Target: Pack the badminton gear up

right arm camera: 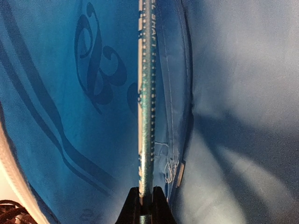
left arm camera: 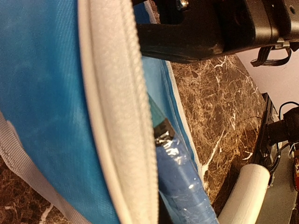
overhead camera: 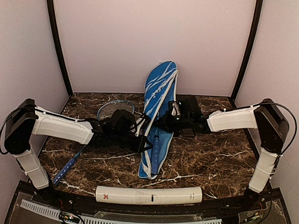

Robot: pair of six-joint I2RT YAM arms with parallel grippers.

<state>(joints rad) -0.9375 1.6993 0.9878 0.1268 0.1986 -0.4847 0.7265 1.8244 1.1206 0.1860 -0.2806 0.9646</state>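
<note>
The blue racket-shaped bag (overhead camera: 160,83) lies down the middle of the table, its top leaning on the back wall. My left gripper (overhead camera: 141,141) is shut on its white-trimmed edge (left arm camera: 119,116) and holds the flap up; its fingers are hidden in the left wrist view. One racket is inside the bag, its blue handle (left arm camera: 184,182) showing at the opening. My right gripper (right arm camera: 146,189) reaches into the bag (right arm camera: 70,116), shut on that racket's shaft. A second racket (overhead camera: 115,108) lies on the table to the left. The white tube (overhead camera: 149,195) lies near the front edge.
The second racket's blue handle (overhead camera: 68,166) points toward the left arm's base. The right arm's black wrist (left arm camera: 210,28) hangs over the bag. The tube's middle lies close to the bag's lower tip. Walls close in the back and both sides.
</note>
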